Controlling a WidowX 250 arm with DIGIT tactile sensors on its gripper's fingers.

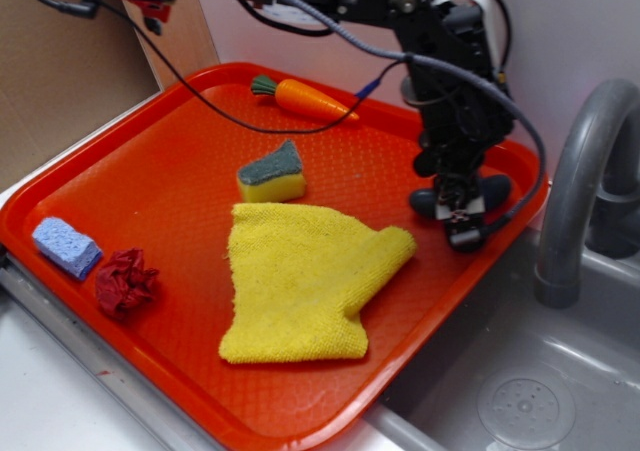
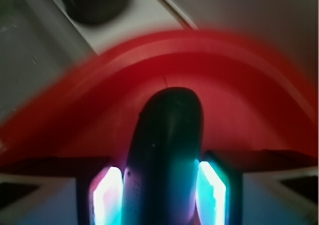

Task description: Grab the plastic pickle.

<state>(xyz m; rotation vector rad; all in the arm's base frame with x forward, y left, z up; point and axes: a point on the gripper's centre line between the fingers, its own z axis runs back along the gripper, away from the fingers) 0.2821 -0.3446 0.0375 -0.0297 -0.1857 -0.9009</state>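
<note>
The pickle (image 1: 492, 190) lies at the tray's (image 1: 180, 131) right corner by the rim, well apart from the sponge (image 1: 272, 173), cloth (image 1: 300, 281) and carrot (image 1: 305, 101). Both views show the gripper (image 2: 162, 195) pinching the pickle between its pads (image 2: 107, 197).

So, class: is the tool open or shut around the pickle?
Shut on it. In the wrist view both pads press the sides of the pickle, which lies on the tray.
</note>
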